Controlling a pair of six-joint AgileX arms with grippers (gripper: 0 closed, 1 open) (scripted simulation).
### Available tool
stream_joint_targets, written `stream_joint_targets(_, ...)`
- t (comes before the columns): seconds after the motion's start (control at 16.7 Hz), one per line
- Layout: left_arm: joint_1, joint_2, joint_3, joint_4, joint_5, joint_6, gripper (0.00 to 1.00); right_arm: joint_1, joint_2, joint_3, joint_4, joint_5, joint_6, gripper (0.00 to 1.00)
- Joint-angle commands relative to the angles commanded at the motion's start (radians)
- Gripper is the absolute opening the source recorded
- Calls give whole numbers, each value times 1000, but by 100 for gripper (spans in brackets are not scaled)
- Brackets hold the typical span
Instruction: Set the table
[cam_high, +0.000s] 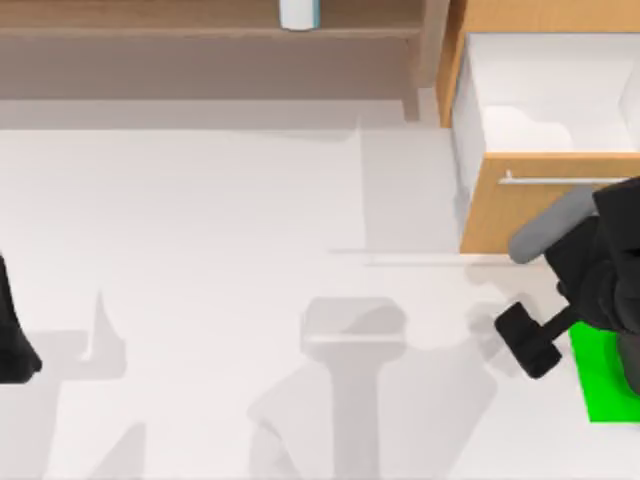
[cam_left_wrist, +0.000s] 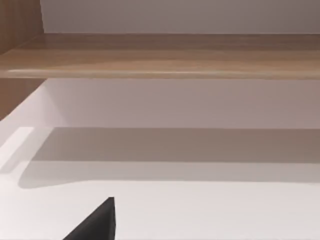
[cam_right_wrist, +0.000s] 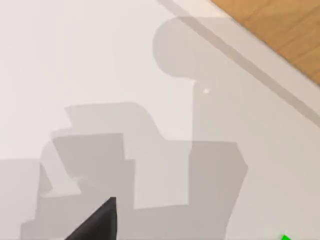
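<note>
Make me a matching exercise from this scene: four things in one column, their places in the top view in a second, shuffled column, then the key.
Things
1. green patch
2. drawer cabinet
3. left arm
4. white cylinder

Places
A. on the brown shelf at the top edge
B. at the table's left edge
C. upper right, drawer pulled open
D. on the table near the right edge, beside the right tool

Pairs: 1-D, 2-C, 3-B, 4-A
</note>
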Motion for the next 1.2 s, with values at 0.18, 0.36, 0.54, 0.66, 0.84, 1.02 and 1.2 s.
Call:
stream_joint_targets(0.18,0,0,0,0,0,0,100,75,3,-108,301,30,-192,100)
stream_joint_targets(0.36,0,0,0,0,0,0,100,121,40,-211,615,71,-401,100)
stream_joint_targets(0.54,0,0,0,0,0,0,100,132,110,-296,923,122,-616,100)
stream_joint_targets(0.66,0,0,0,0,0,0,100,120,170,-338,1116,160,-755,100)
stream_joint_targets(0.84,0,0,0,0,0,0,100,82,268,-377,1378,218,-947,100)
stream_joint_targets(1.02,0,0,0,0,0,0,100,31,360,-392,1588,271,-1103,100)
stream_joint_targets(1.2,0,0,0,0,0,0,100,-13,429,-393,1730,308,-1210,100)
